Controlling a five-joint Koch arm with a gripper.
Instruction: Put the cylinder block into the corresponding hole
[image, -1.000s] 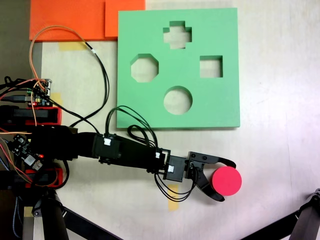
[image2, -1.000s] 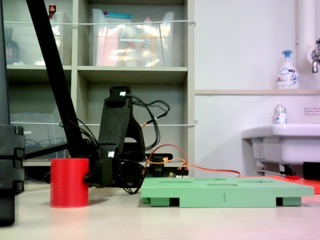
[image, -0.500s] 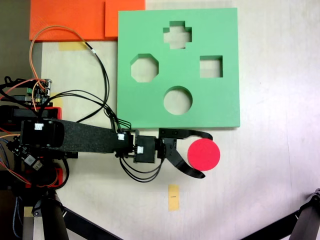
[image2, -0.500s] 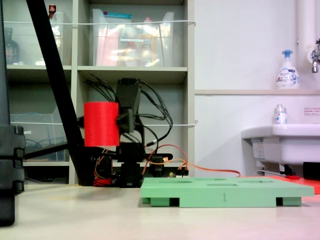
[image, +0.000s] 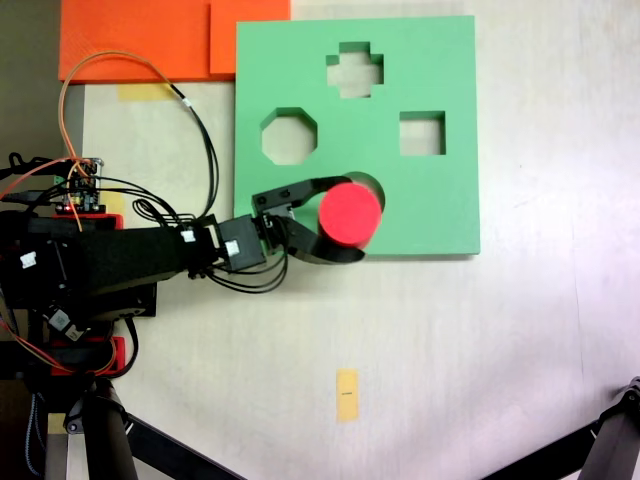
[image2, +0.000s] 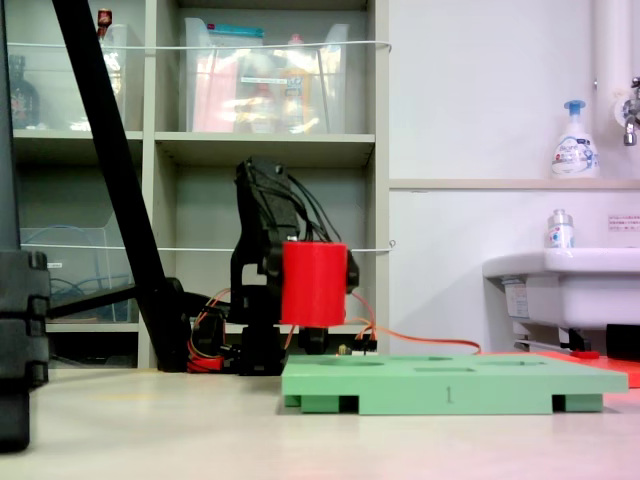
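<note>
1. Cylinder block: held upright in the air, clear above the green foam board.
2. Gripper: jaws clamped on the block's sides.
3. Round hole: largely covered by the block from above.

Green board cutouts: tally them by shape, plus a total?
Board cutouts:
Cross: 1
Octagon: 1
Square: 1
Round, partly hidden by the red block: 1
Total: 4
</note>
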